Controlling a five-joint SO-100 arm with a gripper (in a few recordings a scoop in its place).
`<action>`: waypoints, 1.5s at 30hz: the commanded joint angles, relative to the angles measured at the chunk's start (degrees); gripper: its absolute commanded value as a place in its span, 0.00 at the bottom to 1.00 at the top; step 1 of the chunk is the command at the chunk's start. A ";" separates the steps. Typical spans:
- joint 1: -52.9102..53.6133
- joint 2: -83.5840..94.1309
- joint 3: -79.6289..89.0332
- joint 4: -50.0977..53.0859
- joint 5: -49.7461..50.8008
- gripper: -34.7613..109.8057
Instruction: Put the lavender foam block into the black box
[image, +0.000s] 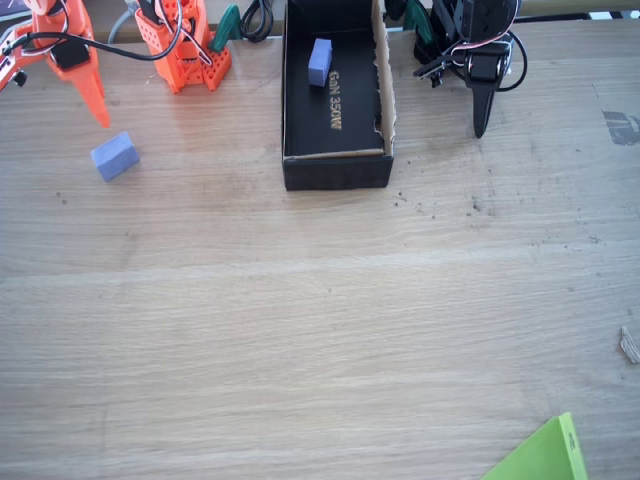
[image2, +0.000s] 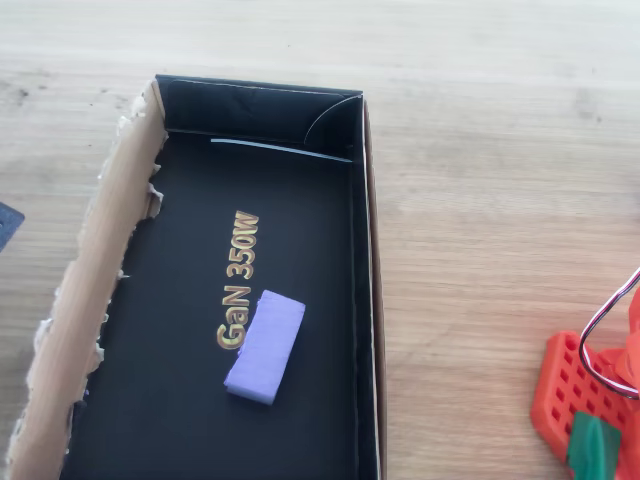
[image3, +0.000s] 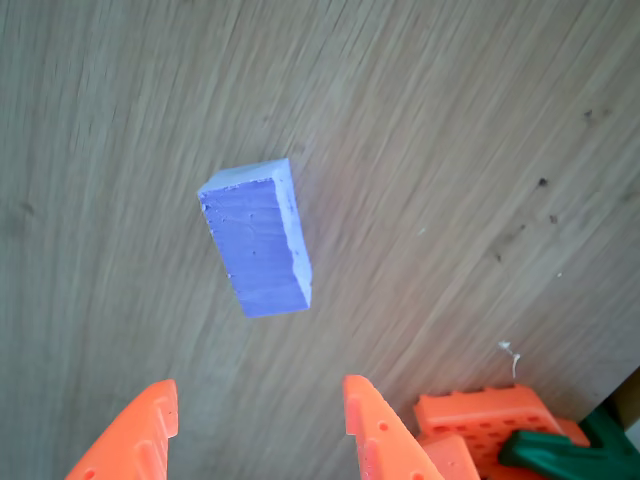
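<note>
Wrist view | gripper (image3: 255, 420) open, empty | lavender foam block (image3: 257, 239) just beyond fingertips

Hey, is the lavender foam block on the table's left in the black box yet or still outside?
Outside. The lavender foam block lies on bare wood, left of the black box, below the open gripper.

Pale wood-grain table (image: 320, 330), evenly daylit, dark specks scattered at right, lime-green sheet corner (image: 545, 455) at lower right edge

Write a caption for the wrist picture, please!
Open orange gripper hovers above the lavender foam block lying on the wooden table.
</note>
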 joint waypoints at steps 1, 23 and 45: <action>0.35 -0.09 -1.49 -0.44 -0.44 0.40; 0.35 -1.14 -1.49 -2.55 -4.66 0.51; -1.93 -6.68 -0.79 -7.56 -4.13 0.52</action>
